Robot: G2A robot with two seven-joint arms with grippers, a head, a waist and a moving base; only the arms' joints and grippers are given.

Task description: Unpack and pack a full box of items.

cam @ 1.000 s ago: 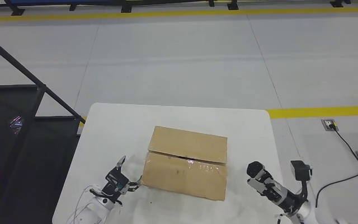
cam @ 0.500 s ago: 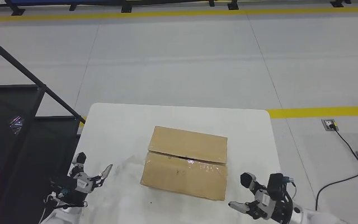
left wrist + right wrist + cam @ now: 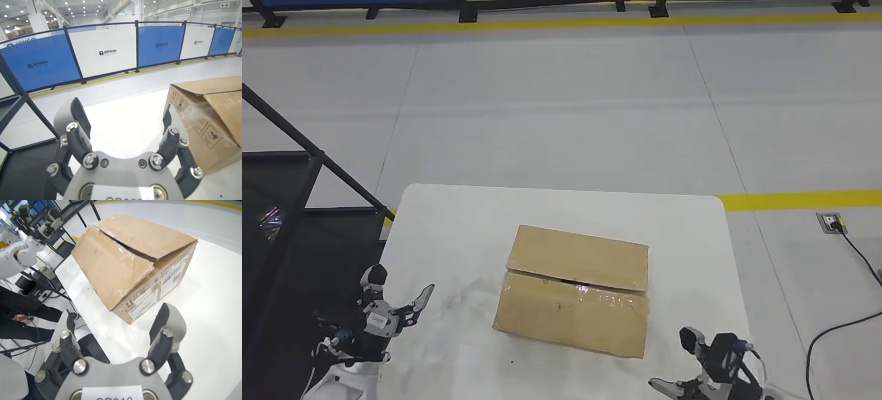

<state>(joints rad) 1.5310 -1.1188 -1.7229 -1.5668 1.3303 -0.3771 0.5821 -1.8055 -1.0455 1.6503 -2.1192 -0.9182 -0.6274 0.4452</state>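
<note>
A brown cardboard box (image 3: 575,290) lies closed on the white table (image 3: 462,230), its top flaps meeting along a taped seam that gapes a little. The box also appears in the left wrist view (image 3: 206,115) and the right wrist view (image 3: 132,256). My left gripper (image 3: 394,298) hangs open at the table's left edge, well clear of the box, nothing between its fingers (image 3: 79,113). My right gripper (image 3: 677,365) stands open off the box's near right corner, empty too, and is seen again as the right gripper (image 3: 117,321) facing the box's labelled end.
A black metal frame (image 3: 302,170) and a dark shelf stand left of the table. Grey floor with a yellow line (image 3: 802,200) lies beyond. A cable (image 3: 842,330) runs along the floor at the right.
The left arm has drawn back from the box's near left corner, swinging out to the left edge, and the right one has come down toward the table's near edge. The box has not moved.
</note>
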